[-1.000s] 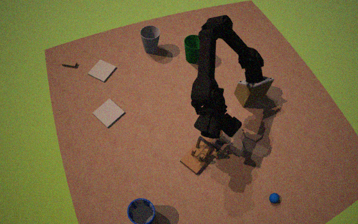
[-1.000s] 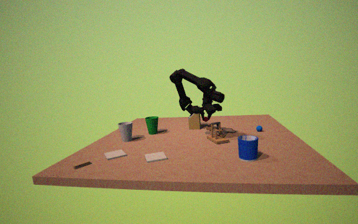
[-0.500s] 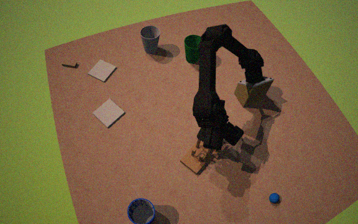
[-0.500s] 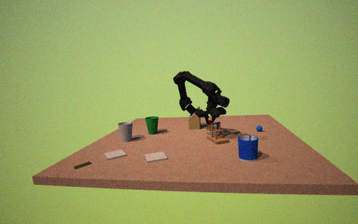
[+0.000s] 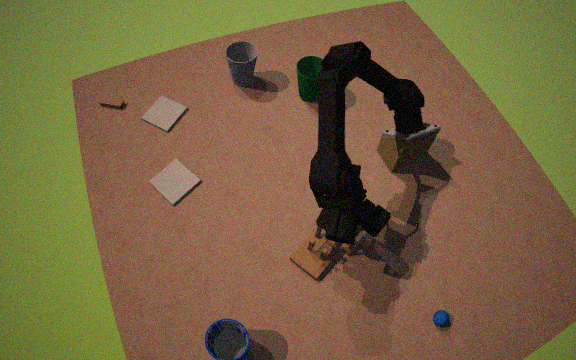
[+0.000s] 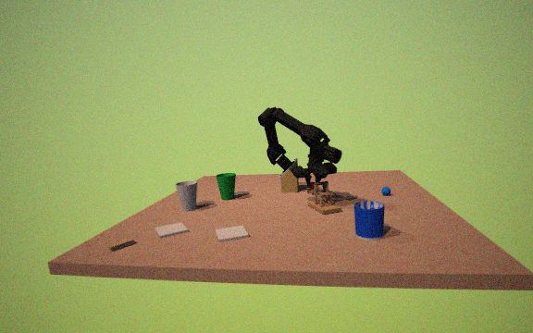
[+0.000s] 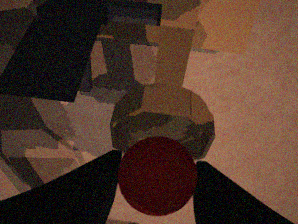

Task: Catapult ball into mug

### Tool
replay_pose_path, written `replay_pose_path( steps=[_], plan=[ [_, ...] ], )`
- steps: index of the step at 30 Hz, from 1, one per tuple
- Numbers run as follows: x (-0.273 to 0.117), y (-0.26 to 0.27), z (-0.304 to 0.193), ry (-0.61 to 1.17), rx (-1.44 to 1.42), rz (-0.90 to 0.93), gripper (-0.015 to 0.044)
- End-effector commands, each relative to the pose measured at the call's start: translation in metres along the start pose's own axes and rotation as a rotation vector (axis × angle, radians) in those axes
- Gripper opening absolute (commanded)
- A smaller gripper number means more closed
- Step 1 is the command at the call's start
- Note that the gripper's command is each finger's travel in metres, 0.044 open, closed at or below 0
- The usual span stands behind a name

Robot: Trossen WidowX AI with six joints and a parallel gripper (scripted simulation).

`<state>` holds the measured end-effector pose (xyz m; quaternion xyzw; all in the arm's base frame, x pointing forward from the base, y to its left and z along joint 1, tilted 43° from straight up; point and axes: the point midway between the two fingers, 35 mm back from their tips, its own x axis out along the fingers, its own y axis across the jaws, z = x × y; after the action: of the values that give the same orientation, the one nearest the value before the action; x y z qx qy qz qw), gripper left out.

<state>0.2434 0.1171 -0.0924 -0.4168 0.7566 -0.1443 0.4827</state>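
Note:
My gripper (image 7: 157,165) is shut on a dark red ball (image 7: 157,181) (image 6: 312,186). In the wrist view the ball partly overlaps the near edge of the catapult's cup (image 7: 162,107); the gap between them cannot be judged. The wooden catapult (image 5: 313,262) (image 6: 324,208) stands under the gripper, its cup end partly hidden by the arm in the top view. The fingers are hidden there too. The blue mug (image 5: 227,340) (image 6: 369,221) stands upright, apart from the catapult, near the bottom edge of the top view.
A blue ball (image 5: 441,318) (image 6: 386,191) lies on the table. A house-shaped block (image 5: 388,150) (image 6: 290,182) stands beside the arm. A green cup (image 5: 309,82) (image 6: 226,187), a grey cup (image 5: 242,65) (image 6: 187,196), two pale tiles (image 5: 175,182) (image 6: 172,229) and a dark strip (image 5: 113,105) (image 6: 123,245) stand or lie farther off.

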Motion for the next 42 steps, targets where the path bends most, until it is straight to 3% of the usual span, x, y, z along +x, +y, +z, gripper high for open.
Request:
replay_pose_path(
  steps=[1, 2, 12, 19, 27, 42],
  plan=[
    [-0.001, 0.000, 0.000, -0.001, 0.000, 0.000, 0.0000],
    [-0.001, 0.000, 0.000, -0.001, 0.000, 0.000, 0.0000],
    [-0.004, 0.000, -0.001, -0.003, -0.001, 0.001, 0.0263],
    [-0.103, 0.002, -0.041, -0.067, -0.045, 0.015, 0.0440],
    [-0.096, 0.013, -0.005, -0.176, -0.077, 0.048, 0.0440],
    [-0.152, 0.029, 0.105, -0.668, -0.058, 0.112, 0.0440]
  ],
)
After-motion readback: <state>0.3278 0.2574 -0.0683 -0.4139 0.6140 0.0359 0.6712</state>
